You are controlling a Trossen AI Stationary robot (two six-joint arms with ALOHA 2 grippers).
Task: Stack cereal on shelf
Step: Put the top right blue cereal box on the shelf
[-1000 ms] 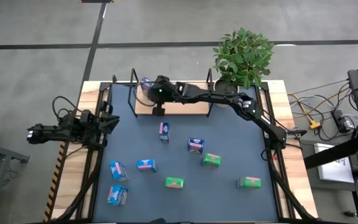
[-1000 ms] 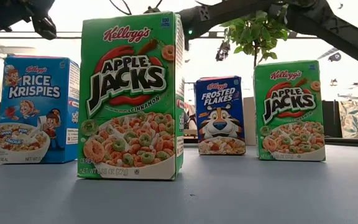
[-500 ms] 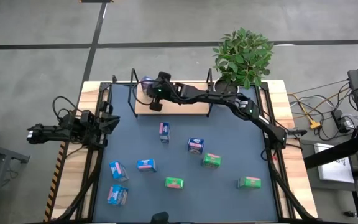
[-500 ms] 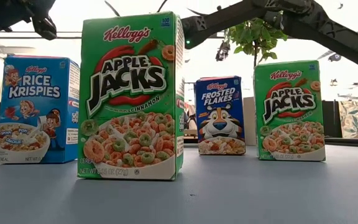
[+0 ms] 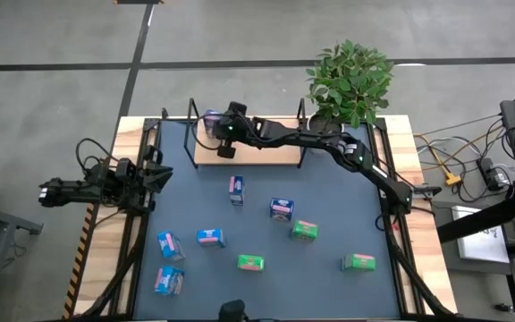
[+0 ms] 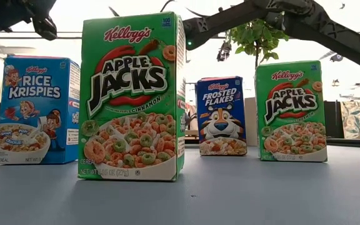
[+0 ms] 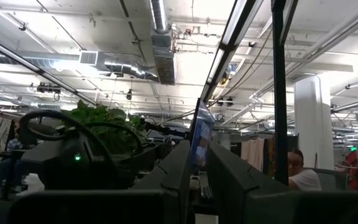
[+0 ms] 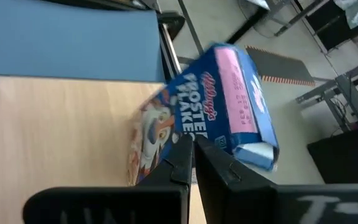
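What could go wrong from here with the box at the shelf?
The right gripper is shut beside the Frosted Flakes box, not holding it, so it may twist or slip. The box rests tilted near the shelf board's left end, so it could land askew, catch the wire frame, or fall off.

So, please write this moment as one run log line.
right gripper: shut, beside Frosted Flakes box on shelf left end | left gripper: idle at table's left edge | eight cereal boxes on mat

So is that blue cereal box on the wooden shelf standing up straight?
No, tilted. The Frosted Flakes box leans over the shelf board, beside the shut right gripper.
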